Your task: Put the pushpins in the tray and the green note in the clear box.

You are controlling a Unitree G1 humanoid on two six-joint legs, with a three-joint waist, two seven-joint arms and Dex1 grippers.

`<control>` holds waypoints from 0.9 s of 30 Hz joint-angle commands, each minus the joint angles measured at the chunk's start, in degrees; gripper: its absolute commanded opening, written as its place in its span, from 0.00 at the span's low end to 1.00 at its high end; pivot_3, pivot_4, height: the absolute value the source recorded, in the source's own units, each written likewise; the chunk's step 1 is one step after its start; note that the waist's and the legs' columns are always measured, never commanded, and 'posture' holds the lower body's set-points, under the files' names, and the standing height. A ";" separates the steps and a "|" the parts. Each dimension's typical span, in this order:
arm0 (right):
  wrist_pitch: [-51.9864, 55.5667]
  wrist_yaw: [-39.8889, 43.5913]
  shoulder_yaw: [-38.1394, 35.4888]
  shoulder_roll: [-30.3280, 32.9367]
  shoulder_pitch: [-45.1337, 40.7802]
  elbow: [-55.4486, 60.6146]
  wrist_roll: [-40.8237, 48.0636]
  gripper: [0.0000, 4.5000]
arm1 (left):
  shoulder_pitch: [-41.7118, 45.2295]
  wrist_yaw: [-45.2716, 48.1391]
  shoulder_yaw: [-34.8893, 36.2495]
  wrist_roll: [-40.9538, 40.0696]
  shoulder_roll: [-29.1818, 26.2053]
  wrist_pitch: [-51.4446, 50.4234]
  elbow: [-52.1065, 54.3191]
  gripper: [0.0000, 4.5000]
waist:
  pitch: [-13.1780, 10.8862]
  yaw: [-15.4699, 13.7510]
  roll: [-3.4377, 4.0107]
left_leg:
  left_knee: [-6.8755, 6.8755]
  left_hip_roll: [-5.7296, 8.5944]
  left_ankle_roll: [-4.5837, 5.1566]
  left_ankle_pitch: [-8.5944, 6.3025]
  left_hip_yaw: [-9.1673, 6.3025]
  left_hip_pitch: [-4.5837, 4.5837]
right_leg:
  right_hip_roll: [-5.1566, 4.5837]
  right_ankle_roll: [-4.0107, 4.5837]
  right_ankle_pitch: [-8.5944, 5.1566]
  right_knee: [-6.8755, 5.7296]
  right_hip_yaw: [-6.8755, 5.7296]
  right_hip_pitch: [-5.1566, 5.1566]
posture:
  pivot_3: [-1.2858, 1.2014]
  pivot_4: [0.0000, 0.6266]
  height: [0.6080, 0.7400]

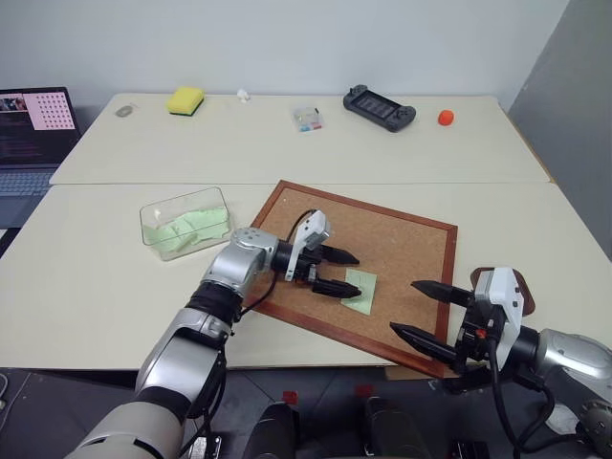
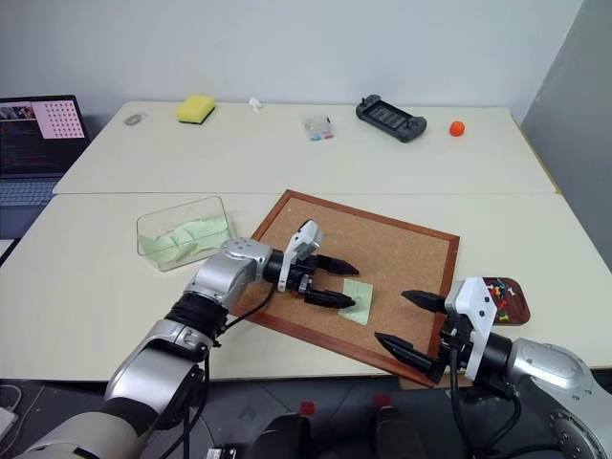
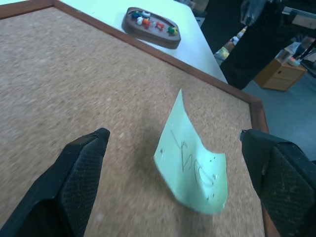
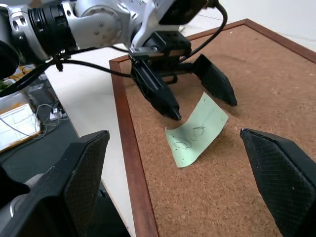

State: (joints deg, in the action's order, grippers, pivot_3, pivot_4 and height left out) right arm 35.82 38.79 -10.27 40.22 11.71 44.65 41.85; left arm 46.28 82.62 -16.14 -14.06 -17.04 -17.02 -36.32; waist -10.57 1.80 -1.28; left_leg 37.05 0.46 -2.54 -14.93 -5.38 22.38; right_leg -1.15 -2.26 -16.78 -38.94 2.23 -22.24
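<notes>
2 cream tables abutted, grey wall behind.

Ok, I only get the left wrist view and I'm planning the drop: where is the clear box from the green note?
Observer: The clear box stands on the table beyond the corkboard's left edge, to the robot's left of the green note.
Operator: Anything inside it?
Observer: Yes, pale green paper lies in it.
Operator: And the right pincer?
Observer: The right pincer is open by the corkboard's near right corner, apart from the note.
</notes>
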 commanded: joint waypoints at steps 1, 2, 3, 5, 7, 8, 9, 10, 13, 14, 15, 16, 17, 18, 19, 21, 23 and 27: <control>-0.53 -0.74 -1.75 -0.22 0.54 2.00 1.41 1.00 | 0.80 1.82 -0.55 1.15 0.23 1.83 0.15 1.00 | 0.00 0.00 0.00 | -0.01 0.00 0.00 0.00 0.00 0.00 | 0.02 0.00 0.00 0.00 0.00 0.00 | 0.52 0.24 1.00; -0.61 -0.94 -1.75 -0.28 0.47 1.91 1.40 1.00 | 0.82 1.83 -0.40 1.15 0.30 1.58 0.12 0.96 | 0.00 -0.01 0.00 | -0.01 0.00 0.00 0.00 -0.01 -0.01 | 0.02 0.00 0.00 0.00 -0.01 0.00 | 0.52 0.24 1.00; -0.56 -1.21 -1.64 -0.33 0.25 1.87 1.41 1.00 | 0.90 1.96 -0.23 1.13 0.30 1.35 0.00 0.92 | 0.00 -0.01 0.00 | -0.01 0.00 0.00 0.00 -0.01 -0.01 | 0.02 0.00 0.00 0.00 -0.01 0.00 | 0.52 0.24 1.00; -0.48 -1.96 -1.23 -0.88 -0.07 1.92 1.55 1.00 | 0.58 2.41 -0.39 1.50 -0.08 1.42 0.32 0.85 | 0.00 -0.01 0.00 | -0.01 -0.01 0.00 0.00 -0.01 -0.01 | 0.02 0.00 0.00 0.00 0.01 0.00 | 0.52 0.24 1.00; -0.53 -2.32 -0.89 -1.08 -0.09 1.99 1.50 1.00 | 0.43 2.54 -0.26 1.69 -0.18 1.64 0.42 0.79 | 0.00 -0.03 0.00 | 0.00 -0.01 0.00 0.00 -0.01 0.00 | 0.02 0.00 0.00 0.00 0.01 0.00 | 0.52 0.24 1.00; -0.68 -2.30 -0.66 -1.08 -0.04 1.95 1.25 1.00 | 0.41 2.62 -0.25 1.80 -0.17 1.67 0.40 0.74 | 0.00 -0.03 0.00 | 0.00 -0.01 0.00 0.00 -0.01 0.00 | 0.01 0.00 0.00 0.00 0.00 0.00 | 0.52 0.24 1.00; -0.76 -2.32 -0.53 -1.16 -0.04 1.87 1.11 1.00 | 0.38 2.72 -0.32 1.92 -0.15 1.68 0.40 0.70 | 0.00 -0.03 0.00 | 0.00 -0.01 0.00 0.00 -0.01 0.00 | 0.02 0.00 0.00 0.00 0.00 0.00 | 0.52 0.24 1.00; -0.78 -2.35 -0.35 -1.22 -0.20 1.77 0.96 1.00 | 0.35 2.77 -0.44 2.16 -0.16 1.94 0.28 0.66 | 0.00 -0.03 0.00 | 0.00 -0.01 0.00 0.00 -0.02 0.00 | 0.02 0.00 0.00 -0.01 0.00 0.00 | 0.52 0.24 1.00; -0.99 -2.29 -0.11 -1.20 -0.67 1.34 0.73 1.00 | 0.25 2.63 -0.58 2.61 0.00 2.51 0.01 0.56 | 0.00 -0.03 0.00 | 0.00 -0.01 0.00 0.00 -0.02 0.00 | 0.02 0.00 0.00 -0.01 0.00 0.00 | 0.52 0.24 1.00; -1.01 -2.29 -0.03 -1.19 -0.91 1.17 0.69 1.00 | 0.21 2.75 -0.61 2.70 -0.02 2.54 0.06 0.53 | 0.00 -0.03 0.00 | 0.00 -0.01 0.00 0.00 -0.01 0.00 | 0.02 0.01 0.00 -0.01 0.00 0.00 | 0.52 0.24 1.00; -1.01 -2.30 0.02 -1.19 -1.07 1.07 0.67 1.00 | 0.18 2.87 -0.62 2.78 -0.03 2.56 0.09 0.50 | 0.00 -0.03 0.00 | 0.00 -0.01 0.00 0.00 -0.01 0.00 | 0.02 0.01 0.00 -0.01 0.01 0.00 | 0.52 0.24 1.00; -1.08 -2.20 0.07 -1.17 -1.18 0.92 0.58 1.00 | 0.13 2.88 -0.59 2.82 0.04 2.46 0.18 0.46 | 0.00 -0.02 0.00 | 0.00 -0.01 0.00 0.00 -0.01 -0.01 | 0.02 0.01 0.00 -0.01 0.01 0.00 | 0.52 0.24 1.00; -1.06 -2.20 0.13 -1.21 -1.25 0.91 0.56 1.00 | 0.06 2.95 -0.59 2.94 0.03 2.51 0.27 0.42 | 0.00 -0.03 0.00 | 0.00 -0.01 0.00 0.00 -0.01 -0.01 | 0.02 0.01 0.00 -0.01 0.01 0.00 | 0.52 0.24 1.00; -1.06 -2.18 0.17 -1.24 -1.27 0.92 0.56 1.00 | 0.02 2.96 -0.59 3.05 0.06 2.55 0.29 0.37 | 0.00 -0.03 0.00 | 0.00 -0.01 0.00 0.00 -0.01 -0.01 | 0.02 0.01 0.00 -0.01 0.00 0.00 | 0.52 0.24 1.00; -1.00 -2.22 0.24 -1.28 -1.34 0.98 0.56 1.00 | 0.01 2.96 -0.56 3.11 0.06 2.61 0.27 0.32 | 0.00 -0.03 0.00 | 0.00 -0.01 0.00 0.00 -0.02 -0.01 | 0.02 0.01 0.00 -0.01 0.00 0.00 | 0.52 0.24 1.00; -0.93 -2.26 0.36 -1.31 -1.40 1.11 0.57 1.00 | 0.04 2.81 -0.52 3.34 0.14 3.01 0.02 0.22 | 0.00 -0.03 0.00 | 0.00 -0.01 0.00 0.00 -0.01 0.00 | 0.02 0.01 0.00 -0.01 0.00 0.00 | 0.52 0.24 1.00; -0.90 -2.34 0.44 -1.37 -1.40 1.18 0.58 1.00 | -0.02 2.65 -0.44 3.43 0.35 3.20 -0.10 0.14 | 0.00 -0.03 0.00 | 0.00 -0.01 0.00 0.00 -0.01 -0.01 | 0.02 0.01 0.00 -0.02 0.00 0.00 | 0.52 0.24 1.00; -1.01 -2.36 0.67 -1.53 -1.28 1.16 0.42 1.00 | -0.43 2.67 -0.25 3.14 0.57 2.87 0.63 0.01 | 0.00 -0.03 0.00 | 0.01 -0.01 0.00 0.00 -0.01 -0.01 | 0.02 0.01 0.01 -0.03 0.00 0.00 | 0.52 0.24 1.00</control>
State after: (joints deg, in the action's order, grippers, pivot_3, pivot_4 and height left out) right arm 35.71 36.40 -9.74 39.04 10.63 44.66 41.79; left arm 46.04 85.02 -16.53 -10.84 -16.91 -14.54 -36.58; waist -10.57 1.77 -1.28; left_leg 37.06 0.45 -2.54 -14.93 -5.40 22.37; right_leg -1.13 -2.25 -16.78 -38.97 2.23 -22.23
